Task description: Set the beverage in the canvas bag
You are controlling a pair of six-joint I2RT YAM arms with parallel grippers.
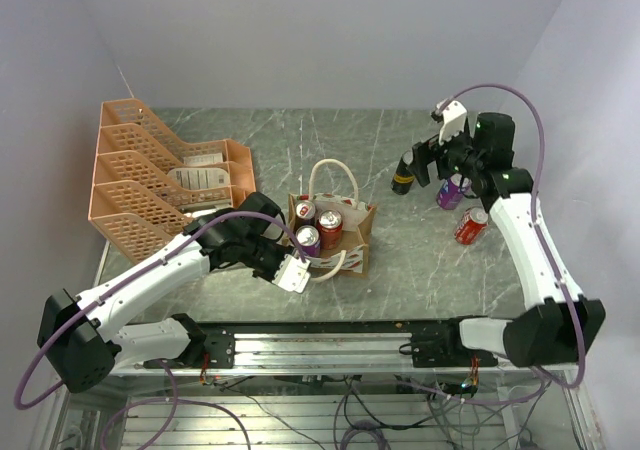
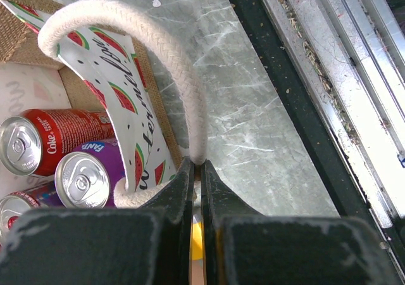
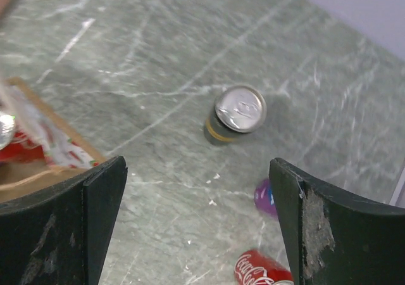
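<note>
Canvas bag [image 1: 362,238] is pinched at its handle [image 2: 161,50] by the left tool [image 2: 197,168]; ahead of the spread right tool [image 3: 196,174], a dark can [image 3: 235,115] may be toppled if clipped.

Canvas bag [image 1: 352,248] was tan. Front panel [image 2: 123,92] was white, had red watermelon slices with green rinds, black seeds, black curly writing. Rope handle [image 2: 174,63] was creamy white, braided. Coke can [image 2: 63,130] in bag was red with white letters; can beside it [image 2: 111,164] was purple; tops were silver. Table [image 1: 300,140] was grey-green with white marble streaks. Mesh rack [image 1: 150,180] was orange. Standing can [image 3: 235,115] was black with yellow band, silver top. Another standing can [image 3: 262,269] was red with white letters.
</note>
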